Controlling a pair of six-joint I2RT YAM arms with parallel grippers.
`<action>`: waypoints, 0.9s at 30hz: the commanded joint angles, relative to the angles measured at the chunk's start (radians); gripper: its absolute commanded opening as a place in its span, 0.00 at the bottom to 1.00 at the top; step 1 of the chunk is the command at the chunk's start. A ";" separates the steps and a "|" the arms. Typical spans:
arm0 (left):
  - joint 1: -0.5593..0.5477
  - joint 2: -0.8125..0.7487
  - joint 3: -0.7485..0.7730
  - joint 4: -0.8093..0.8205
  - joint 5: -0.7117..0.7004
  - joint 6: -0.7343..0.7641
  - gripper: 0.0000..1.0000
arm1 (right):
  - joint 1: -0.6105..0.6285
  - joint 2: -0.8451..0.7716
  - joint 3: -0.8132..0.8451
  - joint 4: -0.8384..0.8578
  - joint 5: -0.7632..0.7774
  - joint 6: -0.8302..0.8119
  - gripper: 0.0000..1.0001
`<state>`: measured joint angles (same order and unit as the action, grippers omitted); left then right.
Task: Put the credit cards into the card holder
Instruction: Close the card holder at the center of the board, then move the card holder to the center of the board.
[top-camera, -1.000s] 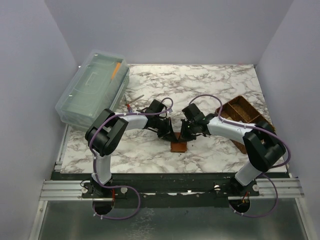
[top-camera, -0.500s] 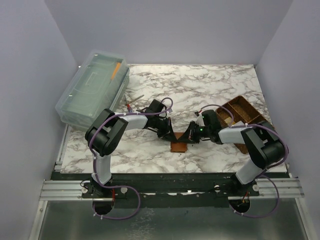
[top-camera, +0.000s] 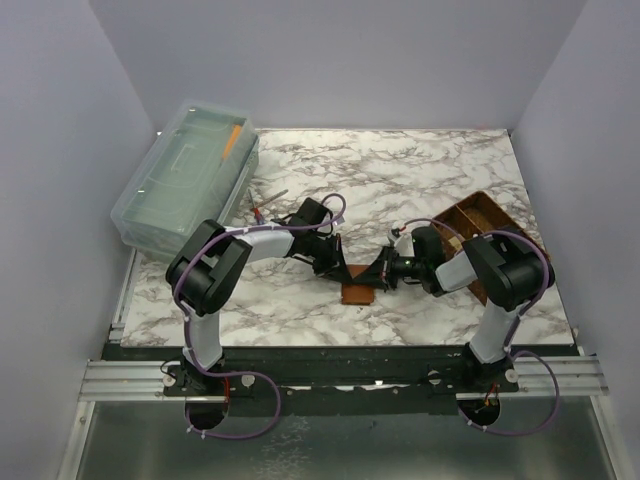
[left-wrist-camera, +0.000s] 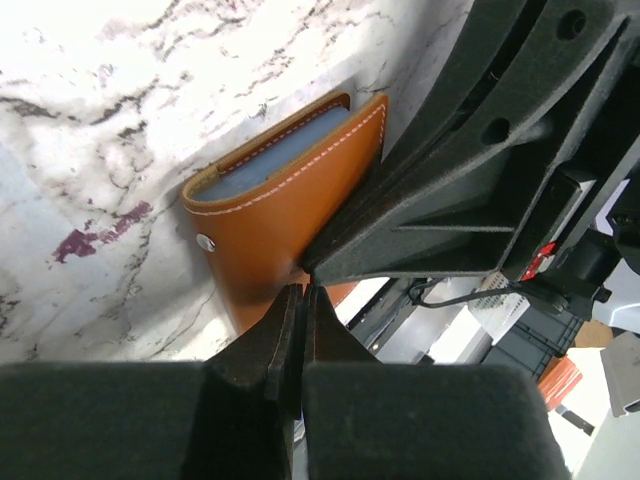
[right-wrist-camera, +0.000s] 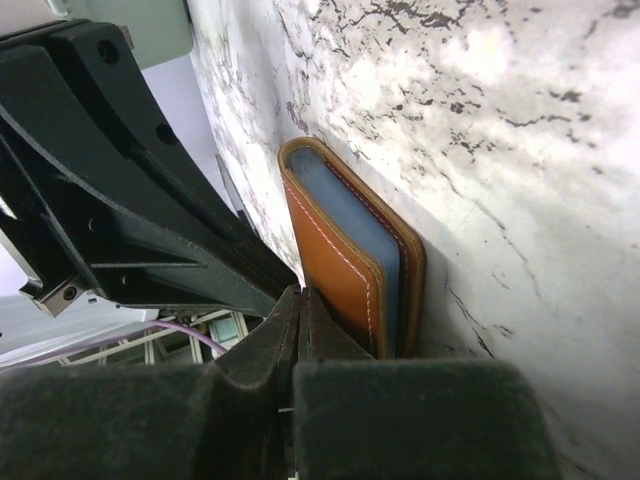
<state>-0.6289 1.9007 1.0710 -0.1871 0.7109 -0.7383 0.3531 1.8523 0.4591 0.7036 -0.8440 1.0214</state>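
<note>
marble table (top-camera: 400, 170); folded card holder (left-wrist-camera: 280, 215); left pincer (left-wrist-camera: 303, 295), right pincer (right-wrist-camera: 300, 295) closed, grip unclear

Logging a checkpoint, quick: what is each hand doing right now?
Left hand: closed, tips at the card holder, nothing visibly held.
Right hand: closed, likewise.

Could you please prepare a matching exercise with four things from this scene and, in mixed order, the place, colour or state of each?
Things:
1. card holder
2. divided tray
3. clear plastic box
4. left gripper

Descriptions:
a. far left of the table
b. jaws shut
c. right side, dark brown
d. tan-brown, white stitching

Pairs: 1-d, 2-c, 3-a, 4-b.
</note>
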 joint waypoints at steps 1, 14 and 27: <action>-0.009 -0.081 0.027 -0.048 -0.038 0.034 0.00 | -0.025 0.055 -0.049 -0.280 0.263 -0.125 0.01; 0.069 -0.195 0.150 -0.197 -0.146 0.164 0.05 | 0.033 -0.369 0.265 -0.870 0.268 -0.328 0.40; 0.115 -0.158 0.133 -0.213 -0.165 0.236 0.05 | 0.183 -0.378 0.413 -1.218 0.718 -0.386 0.57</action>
<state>-0.5259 1.7237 1.2163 -0.3859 0.5701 -0.5434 0.4961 1.4220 0.8463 -0.3447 -0.3573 0.6624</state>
